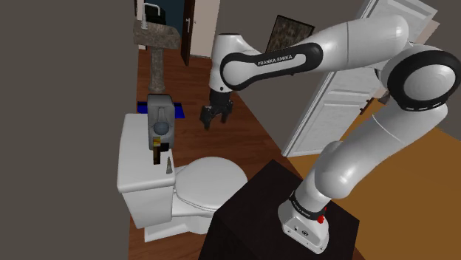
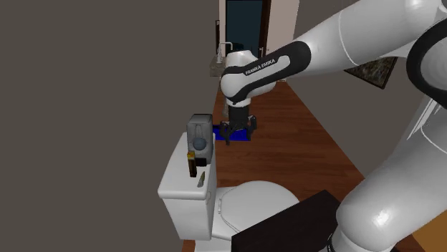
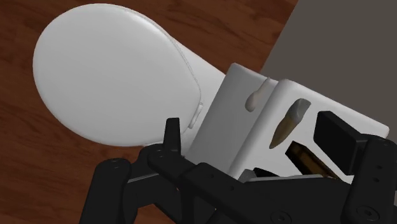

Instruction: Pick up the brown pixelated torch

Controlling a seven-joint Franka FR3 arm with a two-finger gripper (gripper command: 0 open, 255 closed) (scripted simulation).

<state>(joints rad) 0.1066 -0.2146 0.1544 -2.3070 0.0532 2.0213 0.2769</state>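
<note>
Black two-finger gripper (image 1: 214, 118) (image 2: 238, 133) (image 3: 253, 130) hangs empty in mid-air with its fingers set wide apart, pointing down beside the toilet and well apart from its target. The dark brown blocky torch (image 1: 156, 154) (image 2: 192, 169) (image 3: 308, 160) stands upright on top of the white toilet tank (image 1: 137, 176) (image 2: 179, 189) (image 3: 235, 121). A grey box-shaped object (image 1: 161, 114) (image 2: 199, 132) rises just behind the torch; whether the two touch cannot be told. A small grey-tan cone (image 1: 168, 165) (image 2: 201, 177) (image 3: 286, 127) lies near the torch on the side toward the white oval toilet lid (image 1: 210, 177) (image 2: 251, 202) (image 3: 108, 76), which is closed. Reddish-brown wood floor (image 1: 192, 96) (image 3: 38, 165) lies below the hand.

By the look of it, this is the approach: nothing is grasped and the hand is not yet over the tank. The next move calls for carrying the hand across above the torch, then lowering the open fingers to either side of it. That calls for a careful line-up, since the box and the cone leave little room around the torch.
</note>
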